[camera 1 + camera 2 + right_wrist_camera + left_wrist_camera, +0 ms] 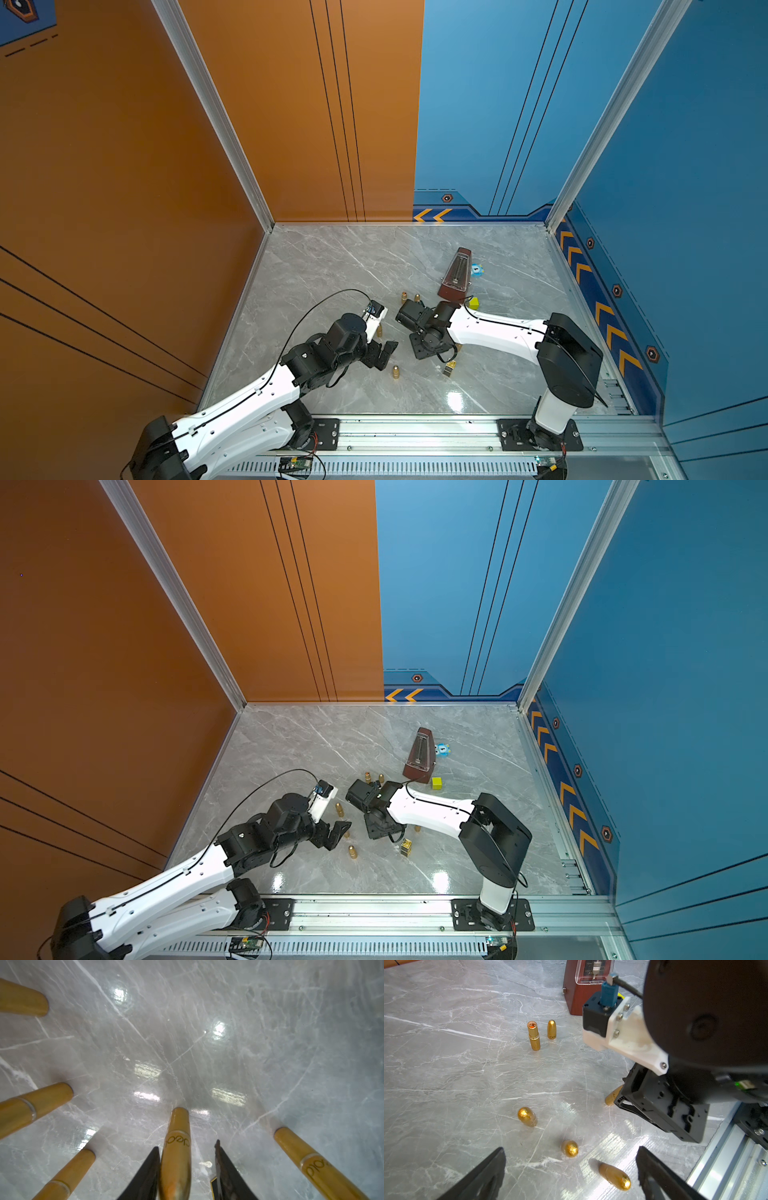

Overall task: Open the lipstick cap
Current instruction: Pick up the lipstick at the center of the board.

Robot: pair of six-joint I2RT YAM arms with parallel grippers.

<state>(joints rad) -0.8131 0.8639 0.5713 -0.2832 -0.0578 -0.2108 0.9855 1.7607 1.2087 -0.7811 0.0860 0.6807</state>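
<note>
Right gripper (187, 1145): lower middle of the right wrist view, pointing down at the marble tabletop (332, 266). Its two black fingers (145, 1176) straddle one upright lipstick. One finger lies against the lipstick's side and the other stands off it with marble showing in the gap, so the jaws are apart, not clamped.
Lipstick (176, 1147): gold, bullet-shaped, cap on, with lettering just past its band. It stands on the tabletop between those fingers. In both top views it is hidden beneath the right arm, in the lower middle of the frame.
Left gripper (384, 351): just left of the right arm's end in both top views, jaws spread wide. In the left wrist view its fingers (483, 1178) sit toward the lower corners.
Other lipsticks (527, 1116): three capped gold ones stand across the lower middle of the left wrist view, apart from one another.
Open lipstick (534, 1035): upper middle of the left wrist view, upright, cap off, orange-red showing inside its rim. A rounded gold cap (552, 1029) stands just beside it.
Metronome (457, 274): brown, right of centre in both top views. A blue toy clock (477, 269) is just beside it and a yellow cube (436, 783) is near its base.
</note>
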